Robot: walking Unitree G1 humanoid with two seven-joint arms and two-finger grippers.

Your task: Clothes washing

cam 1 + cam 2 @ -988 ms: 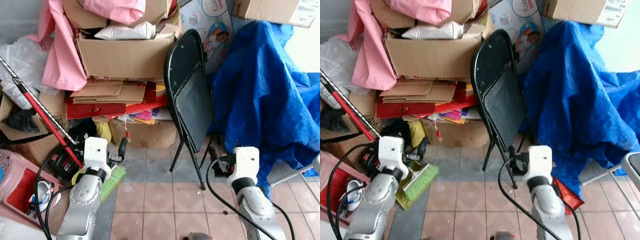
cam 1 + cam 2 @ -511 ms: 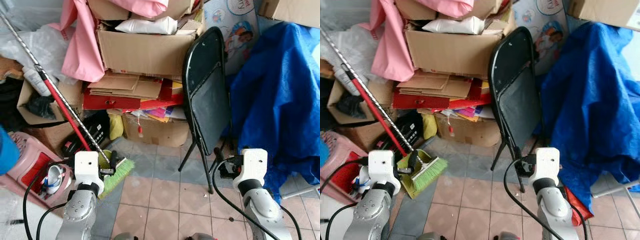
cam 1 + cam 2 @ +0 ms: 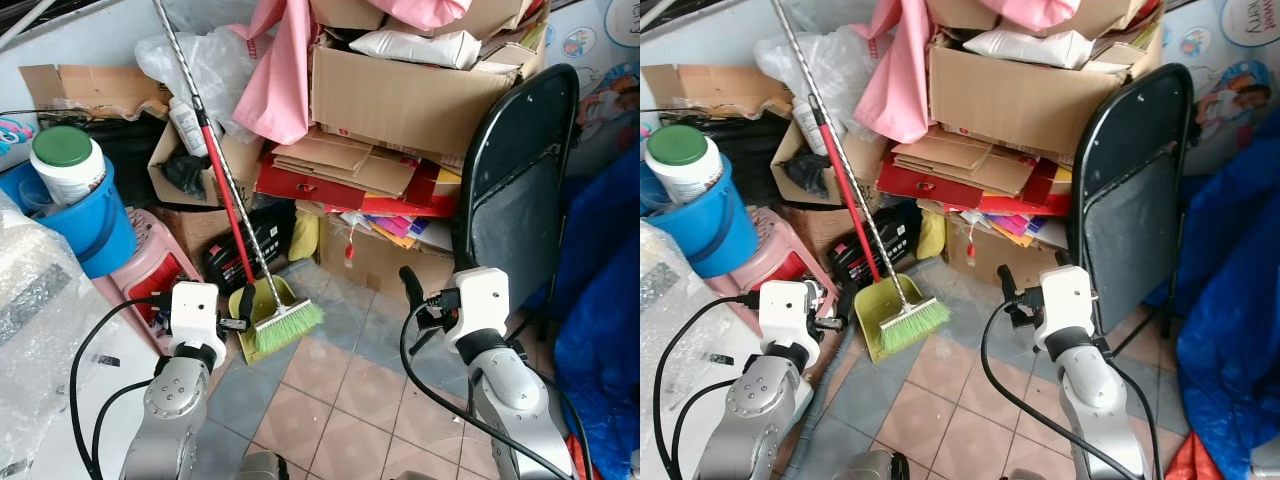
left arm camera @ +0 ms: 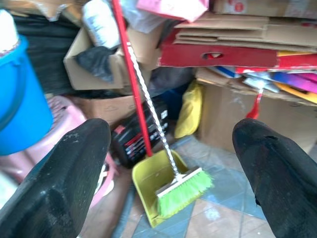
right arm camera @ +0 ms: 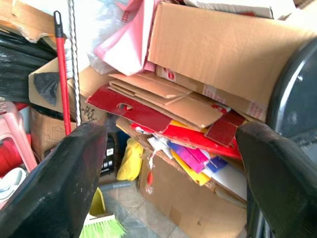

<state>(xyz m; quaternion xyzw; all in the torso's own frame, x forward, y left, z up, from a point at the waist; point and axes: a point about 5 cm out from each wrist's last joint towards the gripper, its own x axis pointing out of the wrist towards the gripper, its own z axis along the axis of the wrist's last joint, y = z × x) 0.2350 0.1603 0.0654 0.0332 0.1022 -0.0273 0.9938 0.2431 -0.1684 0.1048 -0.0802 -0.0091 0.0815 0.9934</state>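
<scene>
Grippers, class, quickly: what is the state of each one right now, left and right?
Left gripper: open, fingers spread wide, holding nothing.
Right gripper: open, fingers spread wide, holding nothing.

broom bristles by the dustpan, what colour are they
Bright green bristles, resting in the yellow plastic dustpan; clearest in the left wrist view.

A broom (image 3: 285,325) and dustpan (image 3: 262,312) sit at the frame's centre, leaning left of stacked cardboard boxes (image 3: 400,95) along the top. A bucket (image 3: 85,215) holding a jar (image 3: 67,163) occupies the left edge; a folding chair (image 3: 515,190) stands at right.
</scene>
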